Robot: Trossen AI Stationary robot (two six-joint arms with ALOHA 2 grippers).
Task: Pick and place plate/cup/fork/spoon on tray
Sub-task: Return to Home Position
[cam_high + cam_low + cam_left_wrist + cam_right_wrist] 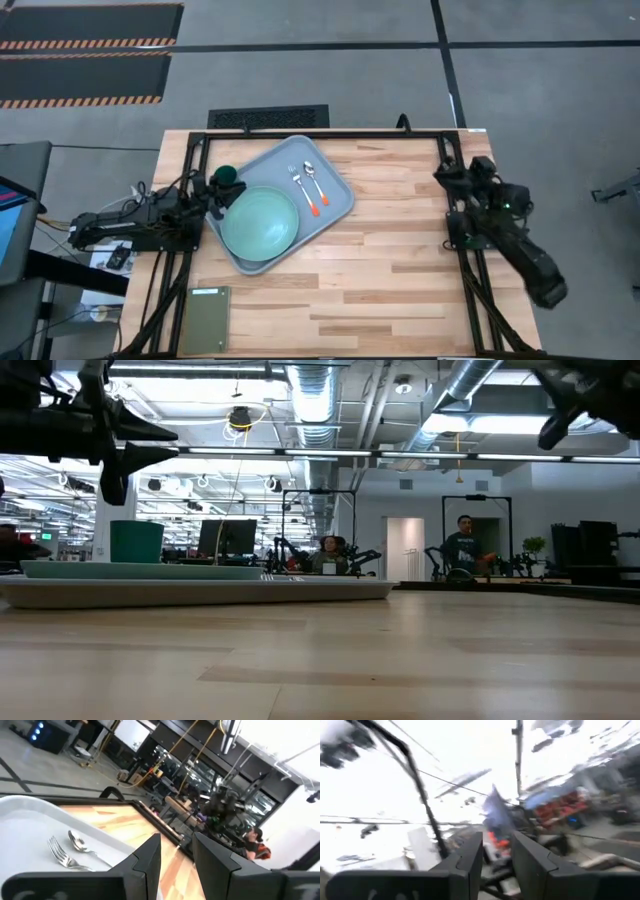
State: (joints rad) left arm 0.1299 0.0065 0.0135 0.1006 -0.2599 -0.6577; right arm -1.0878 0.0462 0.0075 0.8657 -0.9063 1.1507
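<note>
Plate (260,222) sits in tray (340,195), near end. Fork (299,187) and spoon (314,185) lie side by side beyond it. Cup (228,177) at tray's far left edge, probably inside the rim. Left pincer (216,193) just beside cup, right pincer (445,178) over worktop (380,280) far right edge. Both slightly parted, gripping nothing.

No legible txt, labels or nos. in any view. Possibly a pale sticker on olive rectangle (207,320), unreadable tho.
</note>
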